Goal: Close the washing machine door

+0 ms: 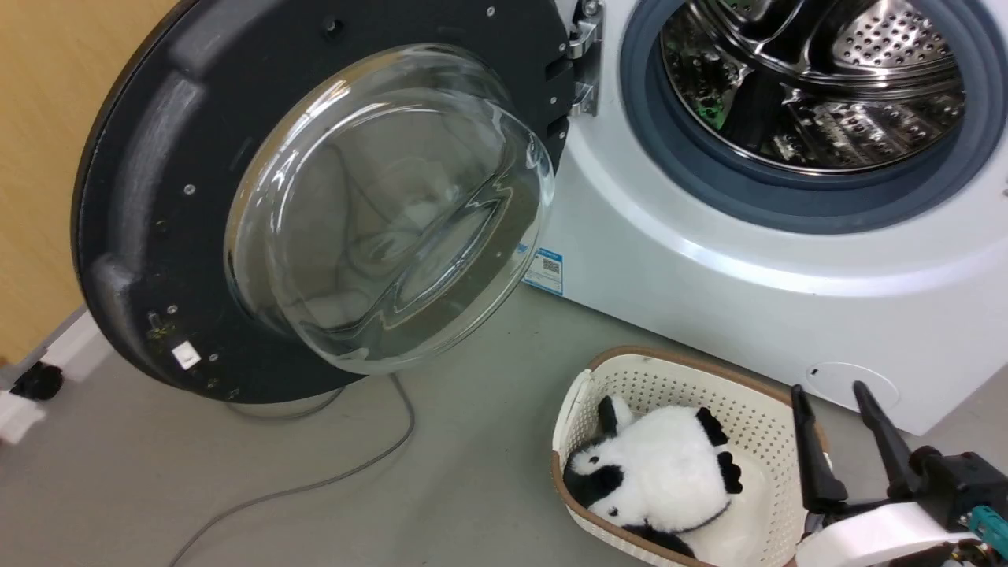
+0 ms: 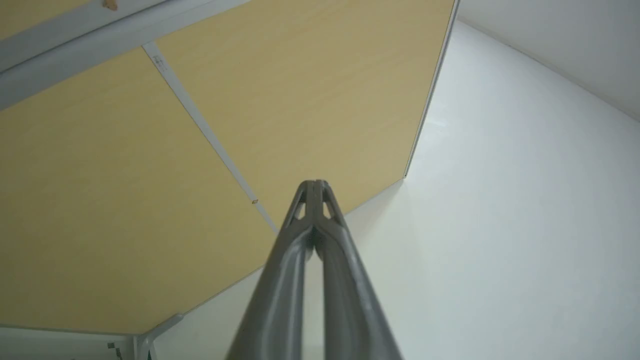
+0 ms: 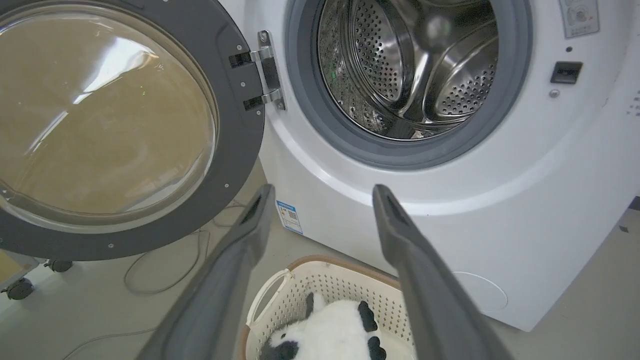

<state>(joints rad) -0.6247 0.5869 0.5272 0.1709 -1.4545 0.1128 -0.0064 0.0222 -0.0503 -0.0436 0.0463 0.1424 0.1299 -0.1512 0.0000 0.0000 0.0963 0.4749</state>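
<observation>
The washing machine door (image 1: 142, 197) stands swung wide open to the left, its black inner rim and bulging clear glass bowl (image 1: 394, 213) facing me; it also shows in the right wrist view (image 3: 235, 150). Its metal hinge (image 1: 584, 59) joins it to the white washing machine (image 1: 709, 268), whose steel drum (image 1: 819, 79) lies open inside the grey gasket. My right gripper (image 1: 831, 390) hangs open at the lower right, above the basket and short of the machine front (image 3: 500, 220). My left gripper (image 2: 314, 184) is shut on nothing and points at a yellow panel and white wall.
A cream perforated basket (image 1: 669, 378) holding a black-and-white plush panda (image 1: 669, 472) sits on the grey floor before the machine. A grey cable (image 1: 331, 472) trails across the floor under the door. A black caster (image 1: 35, 382) stands at the far left by the yellow wall.
</observation>
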